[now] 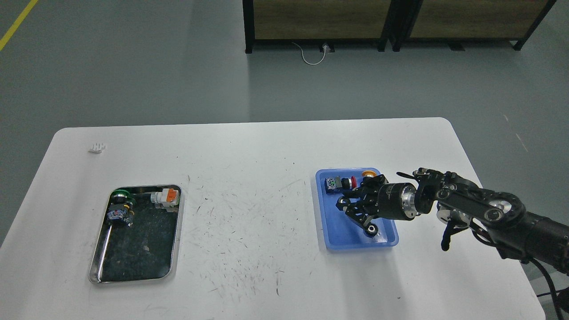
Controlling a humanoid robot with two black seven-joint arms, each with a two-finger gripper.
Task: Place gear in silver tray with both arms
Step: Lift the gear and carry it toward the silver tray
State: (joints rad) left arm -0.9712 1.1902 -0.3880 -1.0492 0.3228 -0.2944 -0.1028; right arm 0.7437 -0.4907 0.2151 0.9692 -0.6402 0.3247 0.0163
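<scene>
Right claw (355, 209) over blue plastic tray (331, 231); silver tray (175, 240) at 9 o'clock on tabletop (249, 169).

Silver tray: lying flat toward the tabletop's left side, well apart from the blue plastic tray; dark mirror bottom mostly bare. Holding, at its 12 o'clock end, a green-capped part (120, 194) above a small dark part (119, 214) in the left corner, and a white-and-orange part (165, 198) in the right corner. Blue plastic tray: right of centre, holding at its far end a red-capped button part (340, 183) and a yellow-orange part (367, 174). Right arm (489, 209): entering from 3 o'clock, silver wrist ring showing, claw reaching to 9 o'clock inside the blue tray's outline; fingers spread fairly wide; whether anything sits between them cannot be told. Small white item (97, 148) near the tabletop's far left edge.
</scene>
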